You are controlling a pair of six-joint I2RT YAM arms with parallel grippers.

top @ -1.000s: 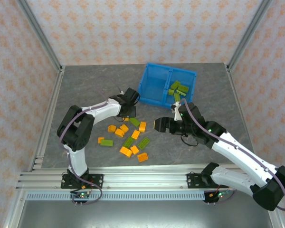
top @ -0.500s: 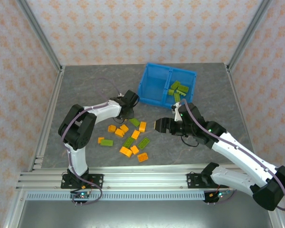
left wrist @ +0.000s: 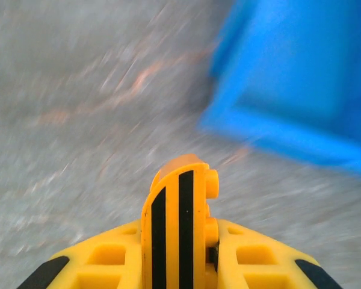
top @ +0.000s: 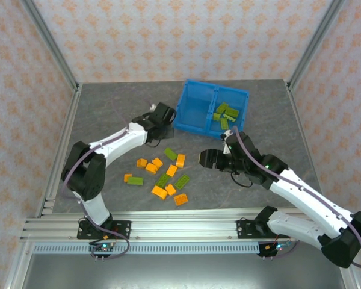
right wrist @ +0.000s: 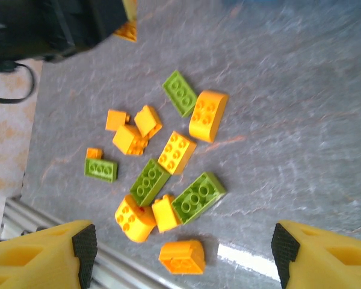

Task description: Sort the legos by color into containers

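Blue bin (top: 195, 114), far centre, stood askew; its right compartment (top: 237, 103) held olive-green legos (top: 224, 113). Nearer and to its left, loose orange legos (top: 180, 160) and green legos (top: 182, 181) lay mixed. One orange brick (left wrist: 180, 205) was held on edge beside the bin.

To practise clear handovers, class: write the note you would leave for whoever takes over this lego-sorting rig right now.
Left gripper: shut on an orange lego, beside the near-left corner of the blue bin.
Right gripper: open, holding nothing, hovering right of the loose pile.
Done: several green legos lie in the right compartment; no orange seen in the left compartment.
To do: drop the held orange lego in the left compartment, then sort the pile's orange and four green pieces.
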